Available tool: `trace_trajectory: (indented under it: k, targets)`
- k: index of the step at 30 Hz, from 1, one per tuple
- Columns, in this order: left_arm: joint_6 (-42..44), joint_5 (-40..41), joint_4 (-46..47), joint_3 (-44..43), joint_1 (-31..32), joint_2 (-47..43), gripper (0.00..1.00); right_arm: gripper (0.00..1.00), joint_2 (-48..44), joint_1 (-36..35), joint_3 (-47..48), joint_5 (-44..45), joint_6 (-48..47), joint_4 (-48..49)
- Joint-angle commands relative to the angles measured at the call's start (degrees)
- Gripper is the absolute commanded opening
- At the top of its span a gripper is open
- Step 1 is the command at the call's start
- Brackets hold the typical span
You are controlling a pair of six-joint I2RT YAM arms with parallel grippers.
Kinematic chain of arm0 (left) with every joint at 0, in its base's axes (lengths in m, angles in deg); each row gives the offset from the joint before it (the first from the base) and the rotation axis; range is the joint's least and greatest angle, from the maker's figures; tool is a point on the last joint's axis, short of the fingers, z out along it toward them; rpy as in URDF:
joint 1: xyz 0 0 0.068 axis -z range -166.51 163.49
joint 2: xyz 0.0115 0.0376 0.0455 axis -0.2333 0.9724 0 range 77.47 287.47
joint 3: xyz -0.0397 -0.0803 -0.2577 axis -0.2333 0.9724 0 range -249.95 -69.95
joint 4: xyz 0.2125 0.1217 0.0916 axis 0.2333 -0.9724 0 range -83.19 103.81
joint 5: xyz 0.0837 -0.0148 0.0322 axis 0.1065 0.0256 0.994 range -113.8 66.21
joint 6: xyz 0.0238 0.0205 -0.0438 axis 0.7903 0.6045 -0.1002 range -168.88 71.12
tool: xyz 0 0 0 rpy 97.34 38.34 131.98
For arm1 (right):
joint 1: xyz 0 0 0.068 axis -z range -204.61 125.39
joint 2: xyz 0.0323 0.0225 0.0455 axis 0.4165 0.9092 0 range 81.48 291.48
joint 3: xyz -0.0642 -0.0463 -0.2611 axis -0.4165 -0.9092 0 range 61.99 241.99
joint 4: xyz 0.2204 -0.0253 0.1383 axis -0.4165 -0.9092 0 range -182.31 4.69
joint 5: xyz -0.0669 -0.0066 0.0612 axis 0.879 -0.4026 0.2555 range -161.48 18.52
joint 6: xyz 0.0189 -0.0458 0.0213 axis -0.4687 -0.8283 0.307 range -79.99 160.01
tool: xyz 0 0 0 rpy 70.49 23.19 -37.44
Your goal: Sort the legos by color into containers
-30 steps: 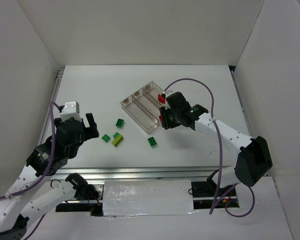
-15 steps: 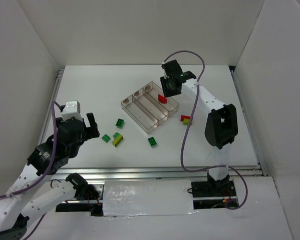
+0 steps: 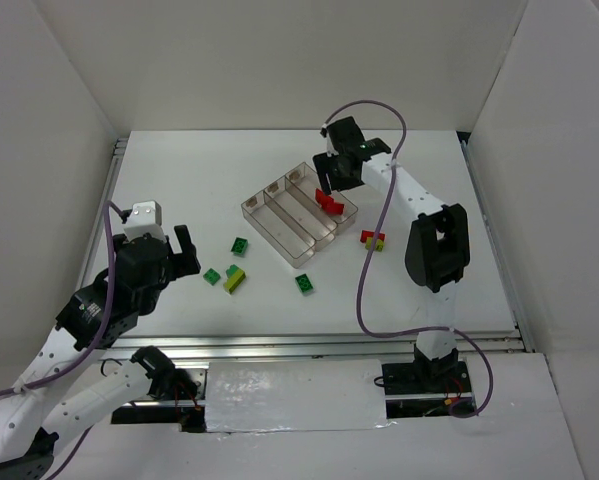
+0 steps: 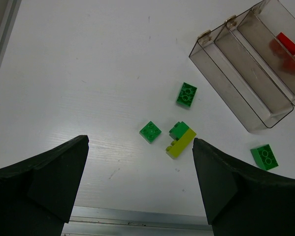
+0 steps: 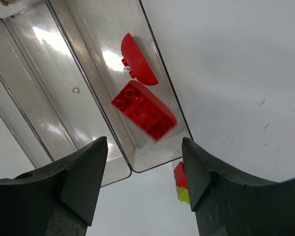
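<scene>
White tabletop (image 3: 179, 180), clear tray (image 3: 271, 238), studded bricks (image 3: 305, 284)

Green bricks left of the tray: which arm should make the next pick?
Left. The left fingers are open and empty, hovering above and to the left of the green bricks. The right fingers are over the far side of the tray, above the red bricks, so they have farther to reach.

We look into what reads as a robotics lab's test cell: a white table (image 3: 179, 190) boxed in by plain white panels (image 3: 49, 150), an aluminium rail (image 3: 299, 346) along its near edge, a left arm (image 3: 99, 310) and right arm (image 3: 434, 245) mounted there, a purple cable (image 3: 374, 102) looping free, and toy bricks (image 3: 305, 283) and a clear tray (image 3: 294, 215) as props.
</scene>
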Motion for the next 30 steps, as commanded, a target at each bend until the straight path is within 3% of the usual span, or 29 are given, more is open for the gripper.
trace_trajectory:
  k: [1, 6, 8, 9, 14, 20, 30]
  targets:
    - [1.5, -0.1, 2.2, 0.1, -0.3, 0.2, 1.0, 0.72, -0.3, 0.3, -1.3, -0.1, -0.5, 1.4]
    - [1.5, 0.0, 2.2, 0.0, -0.2, 0.1, 0.99, 0.87, -2.1, 0.7, -2.8, 3.1, 2.4, 1.2]
    - [1.3, 0.1, 2.2, 0.0, -0.3, 0.0, 1.0, 0.87, -2.1, 1.6, -5.1, 6.3, 6.2, 2.8]
    - [1.3, 0.3, 2.2, 0.0, -0.2, 0.0, 0.99, 0.99, -7.5, 3.3, -9.6, 7.5, 10.6, 3.6]
    - [1.5, 0.0, 2.3, 0.2, -0.3, -0.7, 0.99, 1.0, -17.3, 9.2, -26.7, 5.4, 19.6, 7.9]
    - [1.6, -0.6, 2.2, -0.1, -0.5, 0.0, 0.99, 1.0, -19.0, 10.9, -35.6, 7.7, 21.3, 8.6]
    - [1.4, -0.5, 2.2, 0.1, -0.5, -0.7, 1.0, 1.0, -14.5, 11.5, -32.3, 3.5, 22.0, 11.0]
